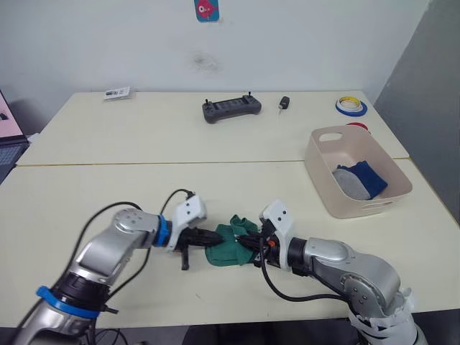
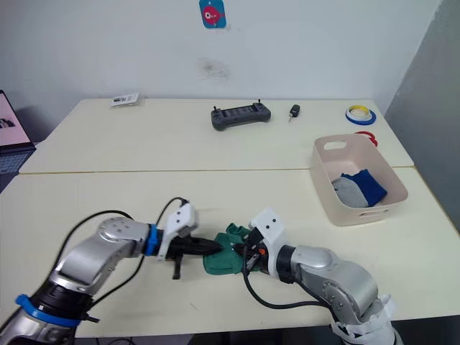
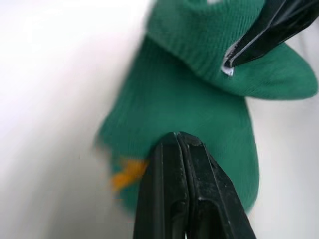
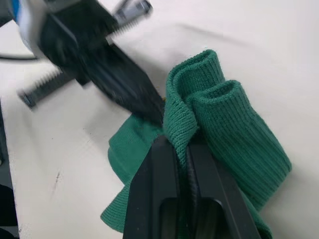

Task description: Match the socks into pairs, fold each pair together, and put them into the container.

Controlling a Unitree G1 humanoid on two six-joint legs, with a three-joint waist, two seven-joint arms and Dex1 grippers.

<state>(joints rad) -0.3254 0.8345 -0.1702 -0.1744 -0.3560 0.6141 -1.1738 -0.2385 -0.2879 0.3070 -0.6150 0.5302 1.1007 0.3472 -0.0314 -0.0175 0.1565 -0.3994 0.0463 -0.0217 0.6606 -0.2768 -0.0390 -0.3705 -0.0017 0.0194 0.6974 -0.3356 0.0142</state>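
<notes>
the green socks lie bunched on the worktop between the two hands, at the near edge. the left hand comes in from the left side of the bundle, its fingers closed tight together with the tips pressing into the green fabric; in the left wrist view a small yellow mark shows on the sock just beside those fingers. the right hand comes in from the opposite side, its fingers clamped on a ribbed fold of the green socks, with two cuffs rising just past the fingertips. the two hands nearly meet over the bundle. the tub sits well off to the far right of the right hand, and inside it lie a grey sock and a blue sock, touching each other. far beyond both hands, across the worktop, rest a dark controller, a small black key fob and a roll of tape.
</notes>
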